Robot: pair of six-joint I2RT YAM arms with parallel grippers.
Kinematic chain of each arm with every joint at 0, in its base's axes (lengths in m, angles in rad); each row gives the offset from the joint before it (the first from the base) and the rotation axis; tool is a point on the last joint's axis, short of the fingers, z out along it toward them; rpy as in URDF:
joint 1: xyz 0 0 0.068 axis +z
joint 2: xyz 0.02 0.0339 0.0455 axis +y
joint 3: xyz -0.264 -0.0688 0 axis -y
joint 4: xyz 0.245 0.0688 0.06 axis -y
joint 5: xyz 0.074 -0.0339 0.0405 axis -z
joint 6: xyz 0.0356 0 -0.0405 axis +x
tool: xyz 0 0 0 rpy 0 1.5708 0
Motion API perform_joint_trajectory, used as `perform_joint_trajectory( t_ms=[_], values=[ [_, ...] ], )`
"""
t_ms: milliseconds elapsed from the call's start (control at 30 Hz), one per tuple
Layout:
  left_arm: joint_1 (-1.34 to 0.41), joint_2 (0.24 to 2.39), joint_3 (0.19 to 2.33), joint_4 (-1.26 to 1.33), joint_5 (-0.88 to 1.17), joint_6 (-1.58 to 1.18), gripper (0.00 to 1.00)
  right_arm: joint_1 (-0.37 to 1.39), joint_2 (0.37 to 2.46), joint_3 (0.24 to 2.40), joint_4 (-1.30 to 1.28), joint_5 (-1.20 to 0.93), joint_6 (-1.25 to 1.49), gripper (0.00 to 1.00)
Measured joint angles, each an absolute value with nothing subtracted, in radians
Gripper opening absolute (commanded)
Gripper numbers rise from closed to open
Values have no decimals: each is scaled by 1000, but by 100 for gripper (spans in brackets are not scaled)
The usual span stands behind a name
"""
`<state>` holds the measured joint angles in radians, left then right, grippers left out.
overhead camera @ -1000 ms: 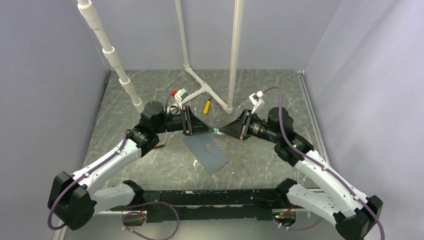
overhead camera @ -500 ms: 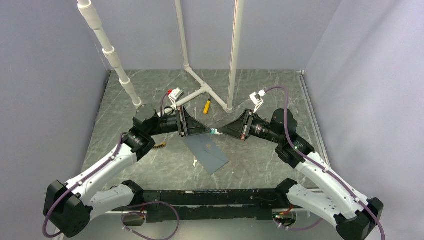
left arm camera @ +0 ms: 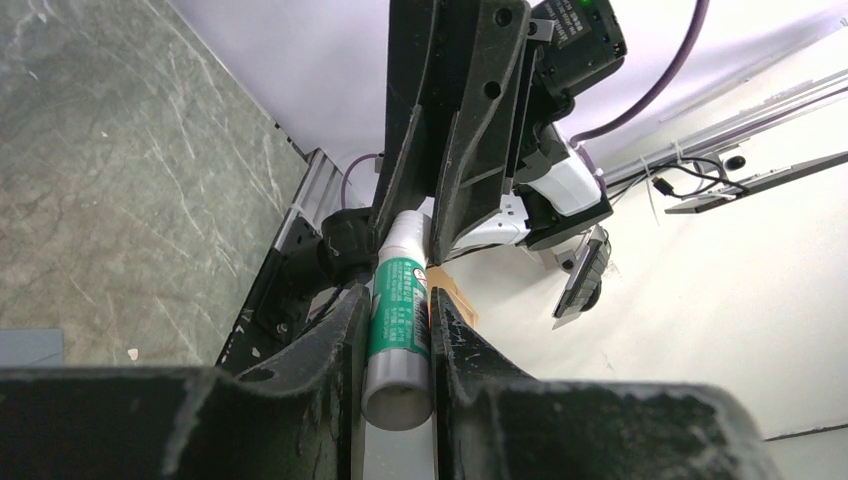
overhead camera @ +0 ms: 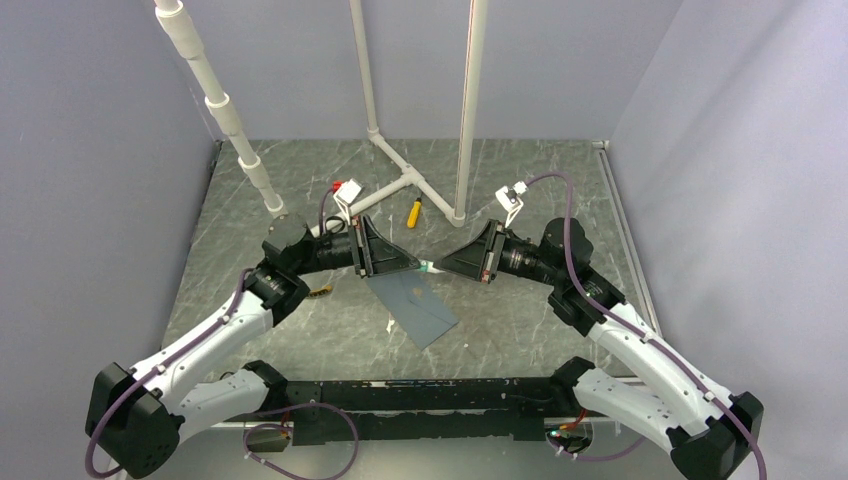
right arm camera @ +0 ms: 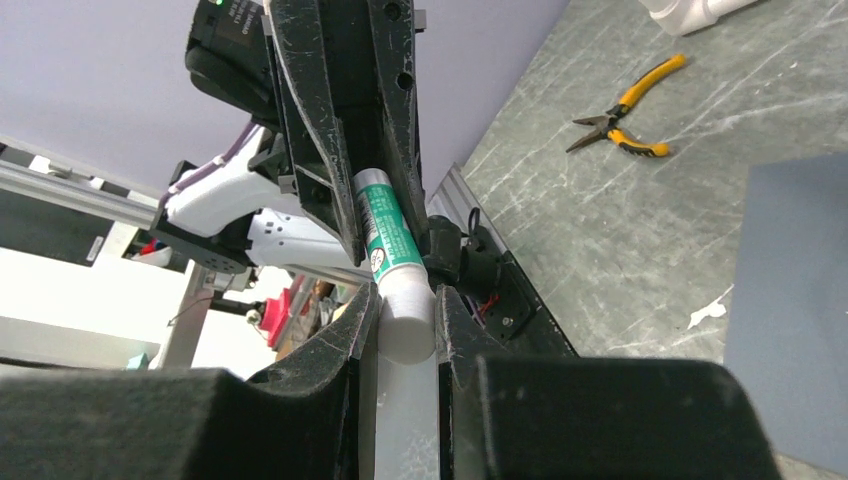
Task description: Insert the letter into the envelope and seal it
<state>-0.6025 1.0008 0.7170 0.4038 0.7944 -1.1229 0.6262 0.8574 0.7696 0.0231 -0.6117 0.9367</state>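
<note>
Both my arms are raised off the table (overhead camera: 520, 330) and bent inward so the two wrists face each other nose to nose near the middle of the workspace. The left gripper (overhead camera: 413, 264) and right gripper (overhead camera: 436, 268) almost meet tip to tip, with a glue stick (overhead camera: 426, 266) bridging the small gap between them. On the left wrist camera my own fingers (left arm camera: 340, 335) are clamped on the green-labelled body of the stick (left arm camera: 398, 330), its grey base toward the lens. On the right wrist camera the right fingers (right arm camera: 452, 320) are pressed on the white cap end (right arm camera: 406, 318), so each tool is closed on one end of the same stick. The envelope (overhead camera: 415, 305) lies flat on the table just below and in front of the joined grippers, turned at an angle, apart from both. A small white scrap (overhead camera: 388, 325) sits by its left edge. Yellow-handled pliers (right arm camera: 625, 120) lie on the table well apart from the envelope. The white PVC frame (overhead camera: 405, 180) stands behind the grippers.
</note>
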Motion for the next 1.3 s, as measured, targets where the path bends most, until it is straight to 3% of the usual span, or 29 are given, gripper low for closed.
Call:
perform_joint_trajectory(
  t_ms=[733,1300],
  values=[
    [-599,1025,677,602,750,-1097,2,638,885,730,128,-677,1010,0],
    [-614,946,651,550,547,-1177,2,673,731,591,228,-330,967,0]
  ],
)
